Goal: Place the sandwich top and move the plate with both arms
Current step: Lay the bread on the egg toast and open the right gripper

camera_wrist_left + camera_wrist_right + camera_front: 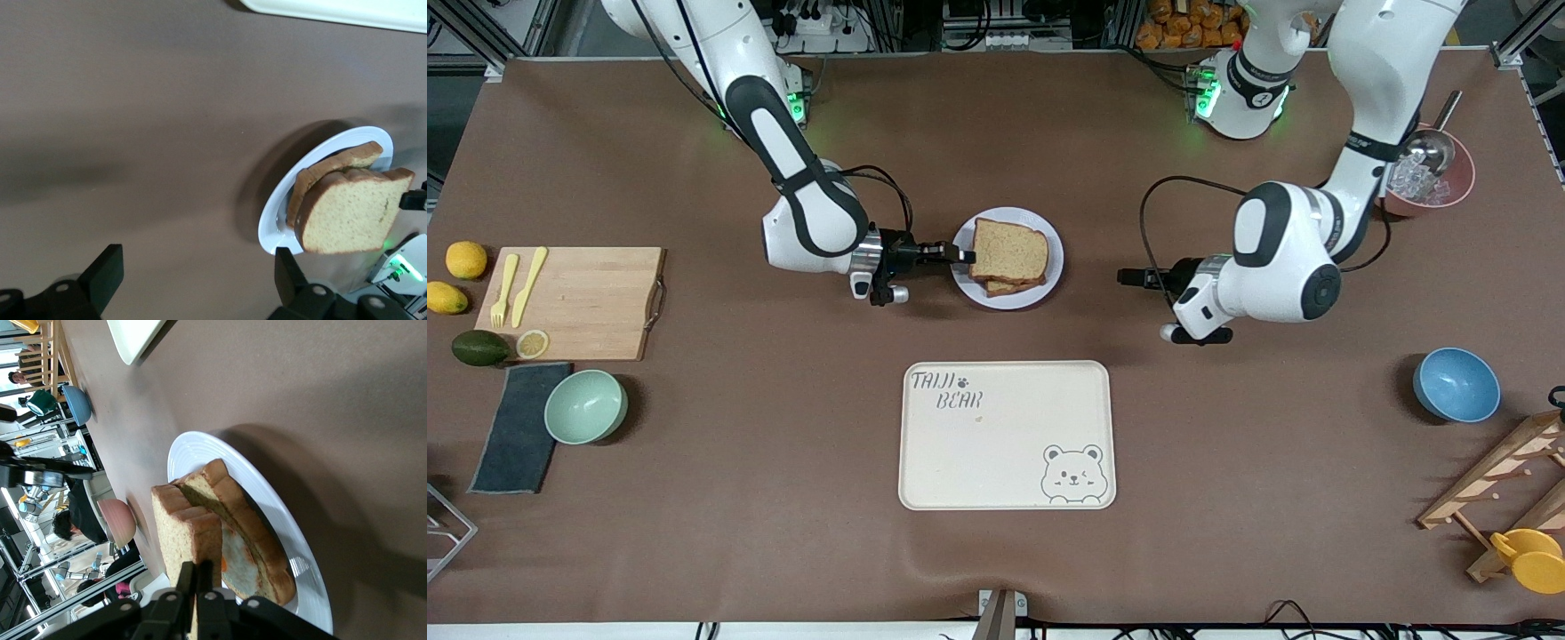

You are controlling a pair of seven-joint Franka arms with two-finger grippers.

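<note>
One sandwich top (1009, 250) in the right gripper (959, 256)'s pinching jaws over one plate (1051, 271); left gripper (1123, 277) wide, apart.

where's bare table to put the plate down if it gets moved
Bare brown table lies between the bear tray and the blue bowl, and between tray and green bowl. The tray itself is bare. It is crowded around the plate: the right gripper grips the sandwich top, the left gripper moves beside.

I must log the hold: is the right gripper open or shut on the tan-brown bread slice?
Shut: the right gripper pinches the tan-brown bread slice by its edge, over the round pale plate.
</note>
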